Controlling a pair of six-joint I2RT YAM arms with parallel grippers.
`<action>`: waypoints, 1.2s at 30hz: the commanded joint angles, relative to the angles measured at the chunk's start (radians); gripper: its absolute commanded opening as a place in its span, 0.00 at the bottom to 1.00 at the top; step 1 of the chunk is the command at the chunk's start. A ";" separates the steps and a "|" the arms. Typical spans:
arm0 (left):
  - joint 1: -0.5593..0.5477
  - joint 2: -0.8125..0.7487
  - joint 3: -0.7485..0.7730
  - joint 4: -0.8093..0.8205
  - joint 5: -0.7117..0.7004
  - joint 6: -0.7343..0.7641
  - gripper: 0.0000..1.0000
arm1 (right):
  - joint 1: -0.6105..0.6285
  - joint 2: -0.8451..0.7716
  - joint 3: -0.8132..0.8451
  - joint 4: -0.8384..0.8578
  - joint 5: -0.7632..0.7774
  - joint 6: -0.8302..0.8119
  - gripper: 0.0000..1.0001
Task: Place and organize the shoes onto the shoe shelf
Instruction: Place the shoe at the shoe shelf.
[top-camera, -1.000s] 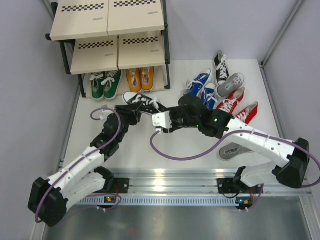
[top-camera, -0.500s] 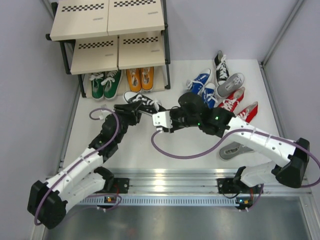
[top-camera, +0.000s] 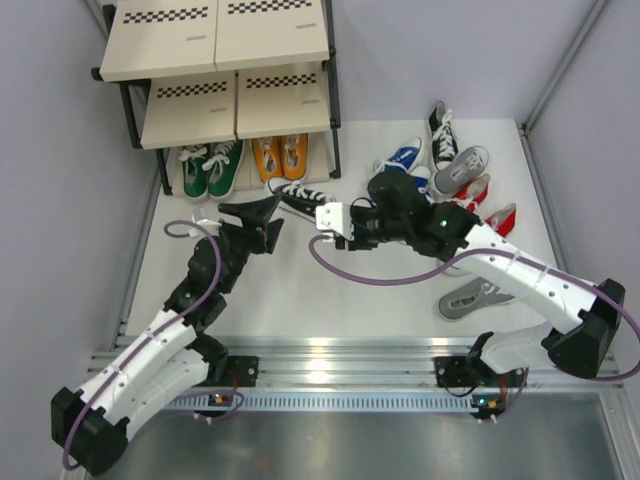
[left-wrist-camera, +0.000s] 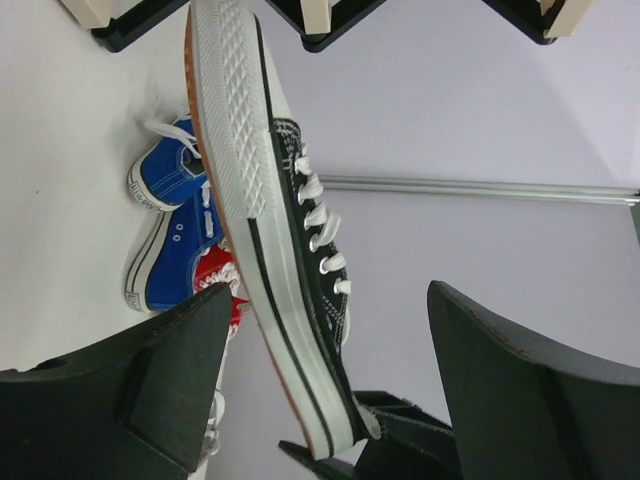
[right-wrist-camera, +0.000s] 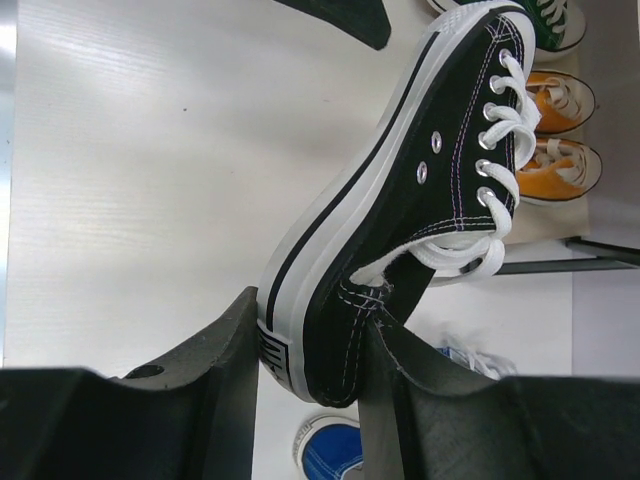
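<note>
Level sole and steer toe-first onto a free shoe shelf (top-camera: 240, 110) board, with black sneaker (top-camera: 298, 193) hanging tilted just before the orange pair (top-camera: 280, 157), heel pinched in right gripper (right-wrist-camera: 315, 345), left gripper (left-wrist-camera: 320, 330) gaping wide near it, gripping nothing.

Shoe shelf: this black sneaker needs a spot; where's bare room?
Bare: the black-framed shoe shelf's beige top board and middle board, and the white table's near middle. Crowded: the bottom tier, filled by green canvas sneakers and orange sneakers, and right of the shelf, among blue sneakers, grey sneakers and red sneakers.
</note>
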 joint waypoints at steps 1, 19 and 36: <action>0.001 -0.050 0.025 -0.079 0.013 0.088 0.84 | -0.022 -0.016 0.096 0.114 -0.029 -0.001 0.00; 0.000 -0.255 0.135 -0.504 -0.026 0.580 0.84 | -0.061 0.089 0.307 0.196 0.077 -0.001 0.00; 0.001 -0.304 0.120 -0.504 -0.004 0.607 0.84 | -0.087 0.528 0.659 0.391 0.359 -0.070 0.00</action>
